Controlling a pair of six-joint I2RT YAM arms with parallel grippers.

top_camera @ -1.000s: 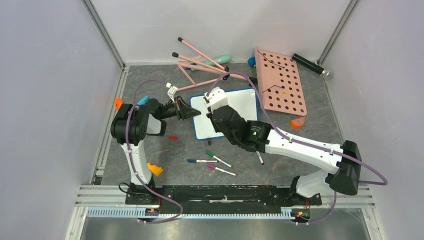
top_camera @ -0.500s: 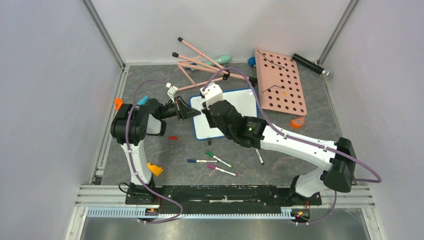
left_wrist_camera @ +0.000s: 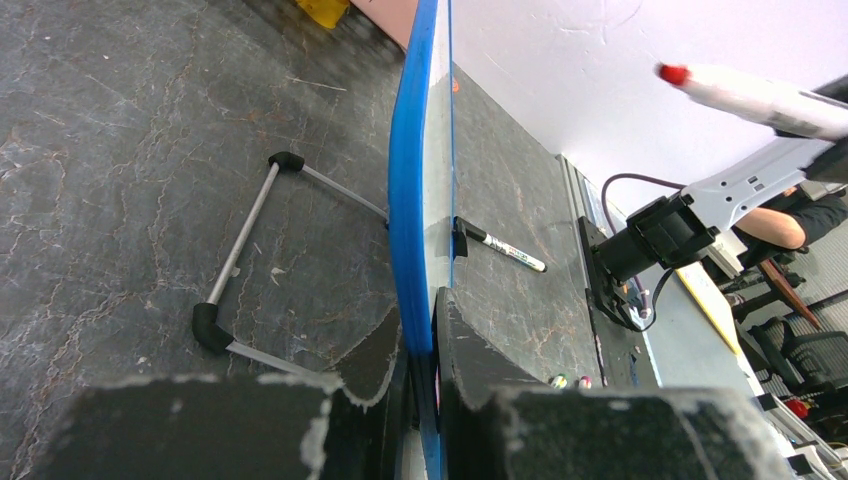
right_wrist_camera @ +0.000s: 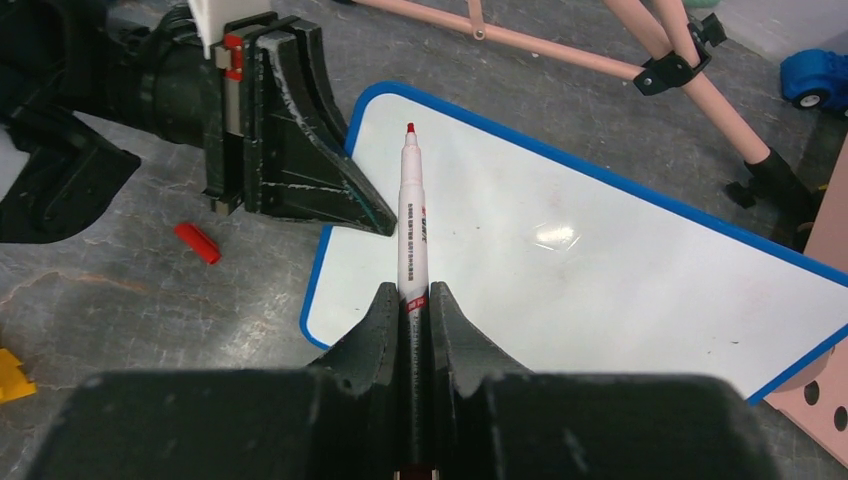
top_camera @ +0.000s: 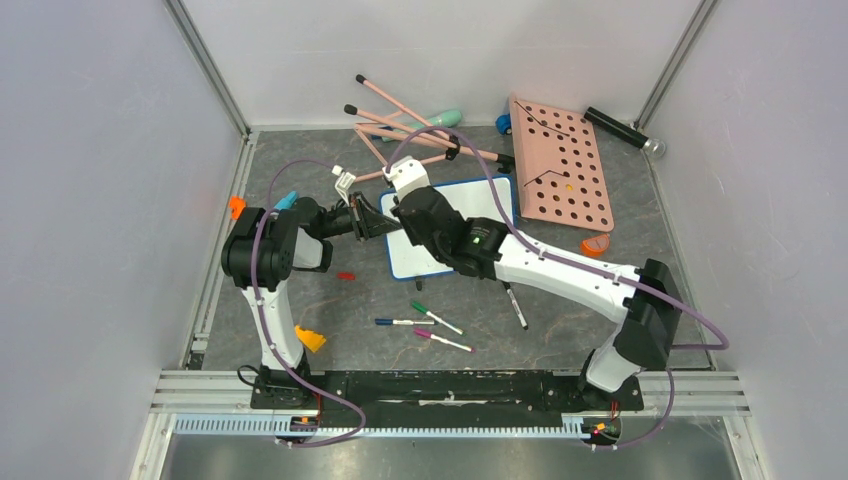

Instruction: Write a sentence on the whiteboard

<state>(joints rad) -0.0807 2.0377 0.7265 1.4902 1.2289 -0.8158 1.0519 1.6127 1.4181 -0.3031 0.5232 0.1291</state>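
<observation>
Bright, even light, soft shadows. Small glare spot near whiteboard centre; near foreground below it soft in wrist views.

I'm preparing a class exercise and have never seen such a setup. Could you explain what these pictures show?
These are two robot arms, left and right, bolted to a table's near edge. One picture looks down from above; the other two come from cameras on each wrist. The left gripper clamps the blue rim of a small whiteboard. The right gripper holds an uncapped red marker over the board, which shows no writing. On the table lie a red cap, loose markers and a pink pegboard.
</observation>
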